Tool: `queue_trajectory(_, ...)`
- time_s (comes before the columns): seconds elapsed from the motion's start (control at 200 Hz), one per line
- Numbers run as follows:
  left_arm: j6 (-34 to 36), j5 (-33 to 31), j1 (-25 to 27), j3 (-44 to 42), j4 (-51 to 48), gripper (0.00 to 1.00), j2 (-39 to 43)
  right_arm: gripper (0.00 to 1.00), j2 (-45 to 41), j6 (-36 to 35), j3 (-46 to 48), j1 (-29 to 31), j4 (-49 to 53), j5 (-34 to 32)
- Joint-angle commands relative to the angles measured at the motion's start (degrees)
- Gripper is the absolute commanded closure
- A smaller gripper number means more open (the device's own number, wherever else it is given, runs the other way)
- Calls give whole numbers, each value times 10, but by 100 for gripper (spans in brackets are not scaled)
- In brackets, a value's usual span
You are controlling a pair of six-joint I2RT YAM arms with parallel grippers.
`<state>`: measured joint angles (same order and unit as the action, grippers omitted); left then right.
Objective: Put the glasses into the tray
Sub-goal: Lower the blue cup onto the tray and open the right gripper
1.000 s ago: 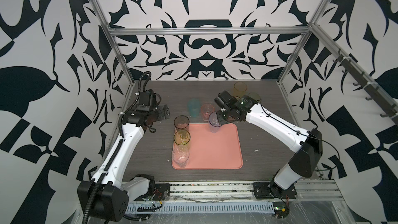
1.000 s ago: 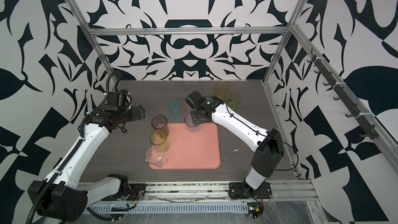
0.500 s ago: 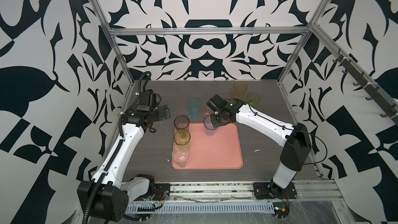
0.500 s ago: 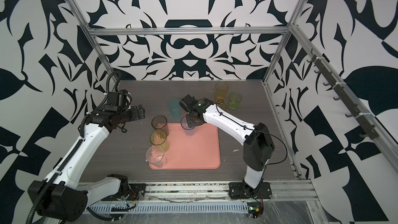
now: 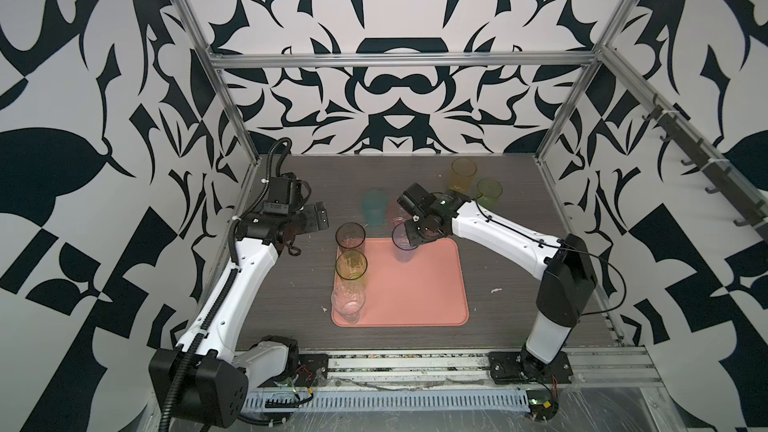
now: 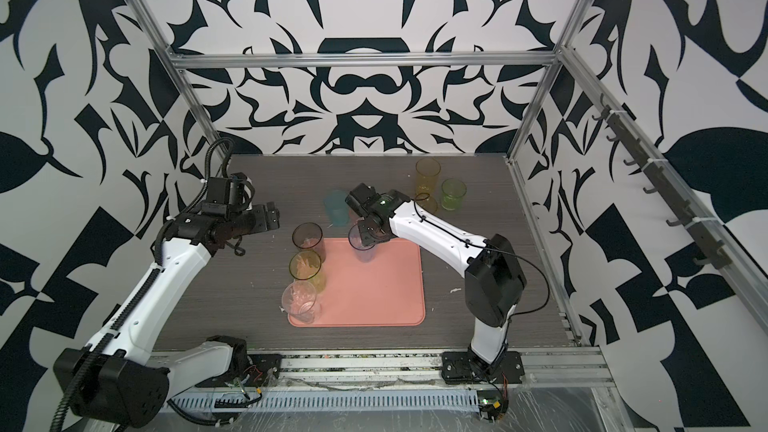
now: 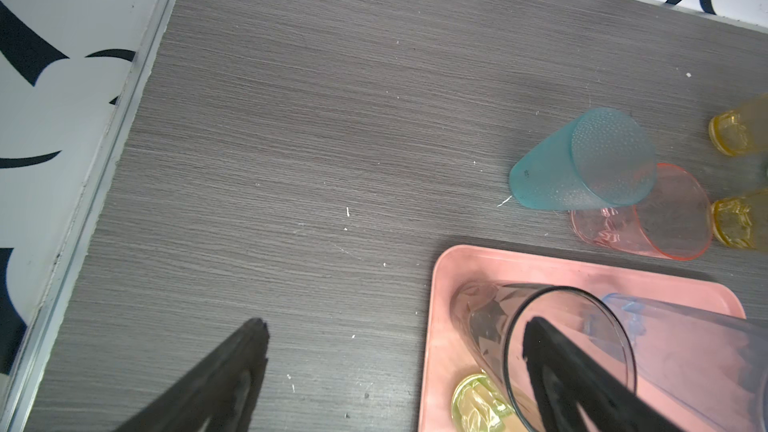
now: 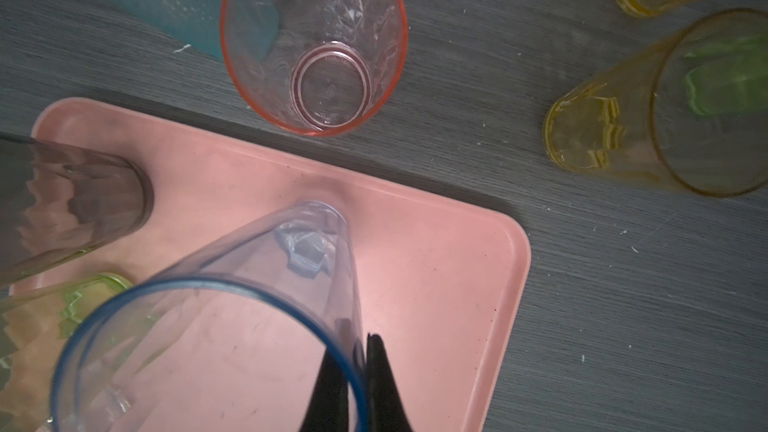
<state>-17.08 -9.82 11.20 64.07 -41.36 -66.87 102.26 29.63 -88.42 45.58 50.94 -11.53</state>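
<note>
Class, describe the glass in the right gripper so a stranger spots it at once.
Find the salmon-pink tray mid-table. At its far edge the right gripper pinches the rim of a tall glass. It alone is blue-tinted, and it alone is gripped.

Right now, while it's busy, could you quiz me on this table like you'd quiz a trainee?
1. True or false: the left gripper holds a glass.
2. Which colour glass does the right gripper pinch by its rim? A pink, B blue, C teal.
3. How many glasses stand unheld on the tray?
Key: 1 false, it is open and empty. 2 B, the blue glass. 3 three: the smoky grey glass, yellow-green glass and clear glass.
</note>
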Motion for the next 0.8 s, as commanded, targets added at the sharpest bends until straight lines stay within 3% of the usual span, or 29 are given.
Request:
queue_trajectory(0.0, 0, -3, -2, -11, -2, 1, -1, 100, -4, 2, 0, 0, -12, -1)
queue_trajectory(0.205, 0, -3, -2, -11, -2, 0, 1, 100, 0, -5, -3, -1, -12, -1)
queue_trajectory(0.415, 0, -4, -2, -11, -2, 1, 1, 82, 4, 1, -11, -5, 0, 23)
queue_trajectory(0.59, 0, -3, -2, -10, -1, 0, 2, 75, -1, 2, -16, -7, 0, 28)
queue_trajectory(0.795, -1, -2, -2, -10, -2, 0, 5, 57, -12, -5, -33, -18, 4, 38)
